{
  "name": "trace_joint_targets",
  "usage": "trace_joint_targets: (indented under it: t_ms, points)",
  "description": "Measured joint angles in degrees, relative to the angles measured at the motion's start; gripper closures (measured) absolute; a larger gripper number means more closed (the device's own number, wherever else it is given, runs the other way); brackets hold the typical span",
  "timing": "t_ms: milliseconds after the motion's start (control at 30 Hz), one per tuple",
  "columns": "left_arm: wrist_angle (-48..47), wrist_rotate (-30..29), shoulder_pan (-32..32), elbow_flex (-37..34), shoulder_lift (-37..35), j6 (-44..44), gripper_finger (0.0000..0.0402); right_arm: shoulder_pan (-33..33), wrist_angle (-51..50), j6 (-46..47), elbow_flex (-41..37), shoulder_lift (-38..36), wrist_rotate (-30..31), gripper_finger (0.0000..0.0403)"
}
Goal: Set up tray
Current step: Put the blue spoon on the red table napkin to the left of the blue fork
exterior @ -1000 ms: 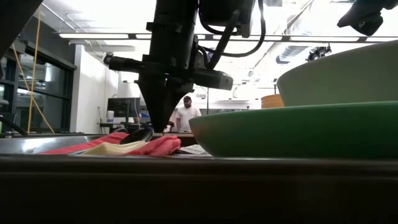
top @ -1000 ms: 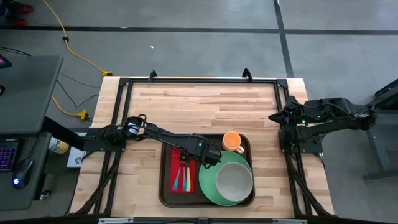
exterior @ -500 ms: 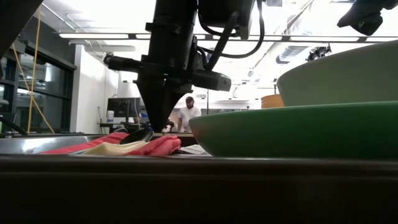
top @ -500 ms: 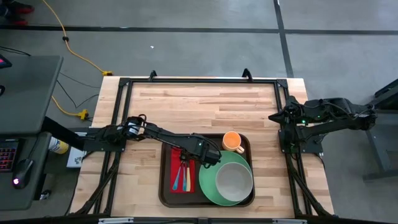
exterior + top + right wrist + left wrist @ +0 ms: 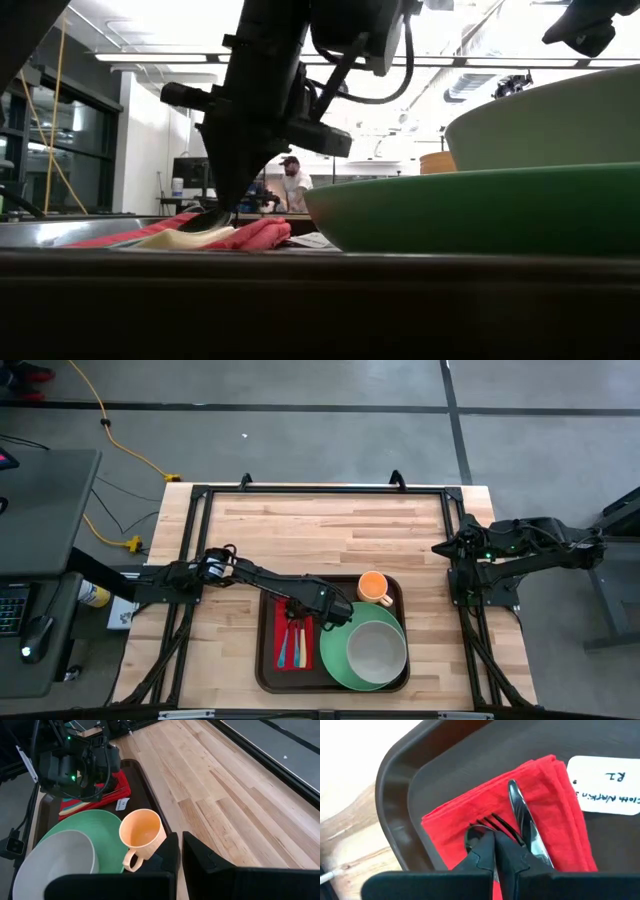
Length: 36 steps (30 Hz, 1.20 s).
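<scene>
- In the low view, the tray (image 5: 300,290) fills the foreground as a dark, blurred band; most of what lies on it shows above its near rim.
- The green plate (image 5: 480,205) and the pale bowl (image 5: 560,110) run off that view's right edge.
- The orange cup (image 5: 437,162) shows only as a sliver behind the bowl.
- In the left wrist view, the left gripper (image 5: 493,851) covers the lower part of the fork (image 5: 495,823), so whether it holds the fork cannot be told.
- The white label (image 5: 607,785) is cut off by the edge, its writing only partly readable.
- A person (image 5: 293,185) far behind wears a white shirt.
</scene>
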Motion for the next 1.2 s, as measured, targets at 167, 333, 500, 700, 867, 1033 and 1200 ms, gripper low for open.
trace_joint_targets:
  t_ms: [167, 333, 500, 700, 867, 1033, 1200]
  points:
    - [-0.71, 0.15, -0.58, 0.08, -0.02, -0.52, 0.0357, 0.02, 0.00, -0.02, 0.00, 0.00, 0.00, 0.0403]
    - [-4.87, 0.87, -0.98, 0.08, -0.02, -2.16, 0.0357, 0.00, 0.00, -0.02, 0.00, 0.00, 0.02, 0.0403]
    - [-4.58, 0.97, -1.38, 0.08, -0.02, -2.93, 0.0357, 0.01, 0.00, -0.02, 0.00, 0.00, 0.03, 0.0403]
    - [1.09, 0.76, -1.40, 0.10, -0.02, -0.71, 0.0357, 0.00, 0.00, -0.02, 0.00, 0.00, 0.28, 0.0403]
    - [1.51, 0.74, -1.40, 0.15, 0.59, -0.43, 0.0357, 0.00, 0.00, -0.02, 0.00, 0.00, 0.46, 0.0403]
    - [0.15, 0.74, -1.40, 0.17, 0.57, -0.42, 0.0357, 0.01, 0.00, -0.02, 0.00, 0.00, 0.46, 0.0403]
    - [-1.37, 0.71, -1.40, 0.17, 0.55, -0.42, 0.0357, 0.02, 0.00, 0.00, 0.00, 0.00, 0.46, 0.0403]
